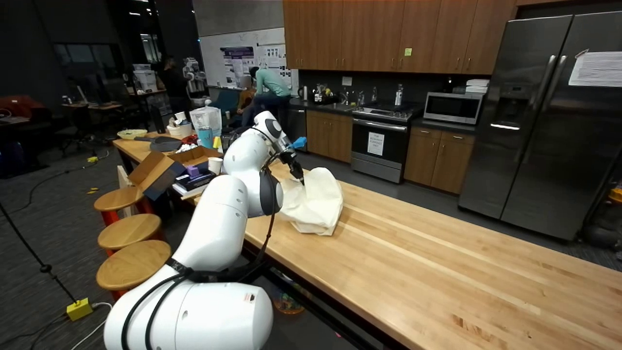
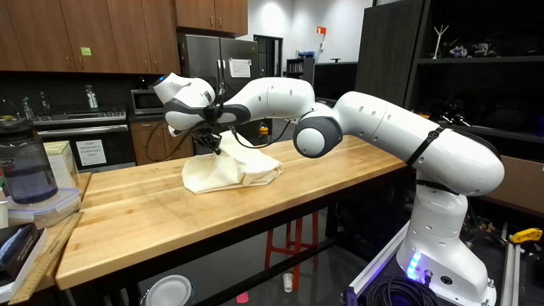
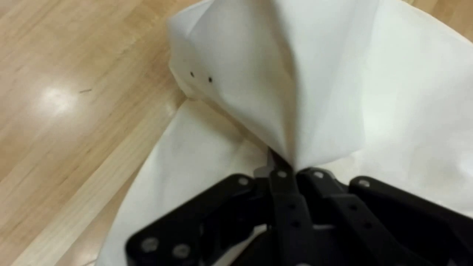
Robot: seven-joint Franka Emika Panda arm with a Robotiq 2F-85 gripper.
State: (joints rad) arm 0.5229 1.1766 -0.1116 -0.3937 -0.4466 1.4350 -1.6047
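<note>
A cream-coloured cloth (image 1: 318,201) lies crumpled on the wooden table, in both exterior views, with one part raised in a fold. My gripper (image 1: 302,181) points down into it from above. In an exterior view the dark gripper (image 2: 217,150) meets the cloth (image 2: 238,168) beside its raised flap. Seen from the wrist, the jaws of the gripper (image 3: 292,168) are together, and a gathered fold of the cloth (image 3: 329,74) runs out from between the fingertips. Two small dark dots mark the fabric. The very tips are hidden behind the fold.
The wooden table (image 1: 437,243) stretches along the arm. At one end stand an open cardboard box (image 1: 155,172), a paper cup (image 1: 215,165), a water bottle (image 2: 27,165), a lidded plastic container (image 2: 46,208) and a wooden ruler (image 2: 46,259). Round stools (image 1: 133,265) stand alongside.
</note>
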